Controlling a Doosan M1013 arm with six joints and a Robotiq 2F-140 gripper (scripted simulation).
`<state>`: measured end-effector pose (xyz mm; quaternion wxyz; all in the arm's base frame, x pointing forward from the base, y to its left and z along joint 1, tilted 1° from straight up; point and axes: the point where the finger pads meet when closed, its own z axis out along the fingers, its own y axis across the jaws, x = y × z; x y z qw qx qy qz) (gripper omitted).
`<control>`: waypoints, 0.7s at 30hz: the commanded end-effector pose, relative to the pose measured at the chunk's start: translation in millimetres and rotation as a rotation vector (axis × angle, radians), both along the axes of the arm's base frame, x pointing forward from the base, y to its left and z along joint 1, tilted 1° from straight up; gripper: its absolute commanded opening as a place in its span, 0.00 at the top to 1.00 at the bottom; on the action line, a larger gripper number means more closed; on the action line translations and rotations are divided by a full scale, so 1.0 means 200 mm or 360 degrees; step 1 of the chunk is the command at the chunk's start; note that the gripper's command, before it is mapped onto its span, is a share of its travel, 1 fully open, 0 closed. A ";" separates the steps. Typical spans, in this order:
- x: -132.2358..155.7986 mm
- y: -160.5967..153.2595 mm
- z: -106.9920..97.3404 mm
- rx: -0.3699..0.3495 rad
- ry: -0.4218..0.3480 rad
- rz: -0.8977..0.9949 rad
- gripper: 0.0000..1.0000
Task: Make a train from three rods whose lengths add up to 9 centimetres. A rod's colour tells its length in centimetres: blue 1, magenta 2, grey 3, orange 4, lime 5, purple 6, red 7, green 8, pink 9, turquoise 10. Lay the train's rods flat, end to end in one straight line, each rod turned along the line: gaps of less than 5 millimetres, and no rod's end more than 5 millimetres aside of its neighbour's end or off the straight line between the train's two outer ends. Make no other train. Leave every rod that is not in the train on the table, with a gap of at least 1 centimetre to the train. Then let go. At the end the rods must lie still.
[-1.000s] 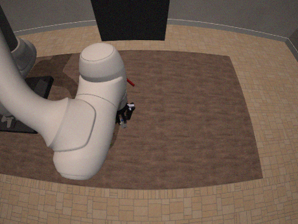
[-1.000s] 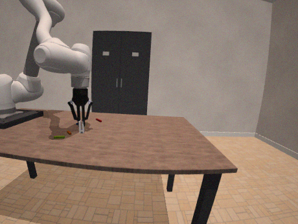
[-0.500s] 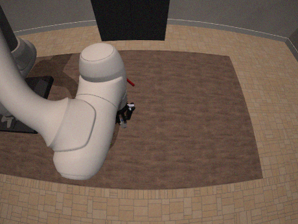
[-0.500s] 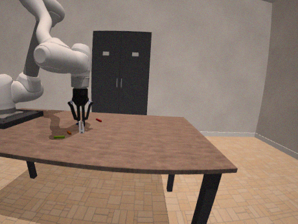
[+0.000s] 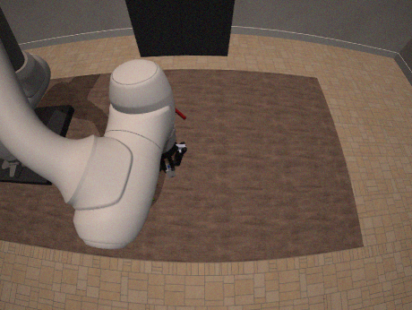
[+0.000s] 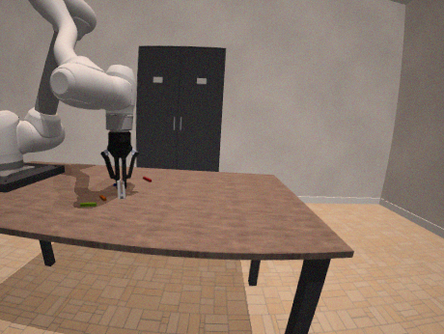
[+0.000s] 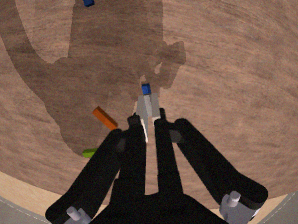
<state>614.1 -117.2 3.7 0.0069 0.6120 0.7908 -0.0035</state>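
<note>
"What are you holding, and why so tightly?"

"My jaws are nearly together, clamped on a small grey rod [image 7: 146, 89] at their tips. It is short and thin, so I judge a narrow grip right. Whether it touches the worktop [image 5: 269, 157] [image 6: 217, 208] [image 7: 225, 75], I cannot tell."

"Where are the others?"

"Take the orange rod [image 6: 102, 197] [image 7: 105, 118] as landmark. My grey piece is near it, with a blue rod just beyond its end; the lime rod [image 6: 88, 205] [image 7: 90, 153] lies just beside it, the second blue rod [image 6: 115, 184] [image 7: 88, 2] farther off, and the red rod [image 5: 180, 114] [image 6: 147, 179] well apart from it."

"Which make the train?"

"Grey, lime and one blue, I judge — three, five and one. Orange and lime also sum to nine, but they are only two rods, so orange should stay aside. No train stands yet; my piece probably needs lining up lengthwise with lime and the nearer blue — gently, lest letting go skew it."
</note>
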 end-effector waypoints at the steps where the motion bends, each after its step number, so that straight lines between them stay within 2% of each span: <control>1: 0.00 0.00 0.00 0.0000 0.0000 0.0000 0.97; 5: 0.00 0.00 0.00 0.0000 0.0000 0.0000 0.97; 18: 0.00 0.00 0.00 0.0000 0.0000 0.0000 0.85; 21: 0.00 0.00 0.00 0.0000 0.0000 0.0000 0.85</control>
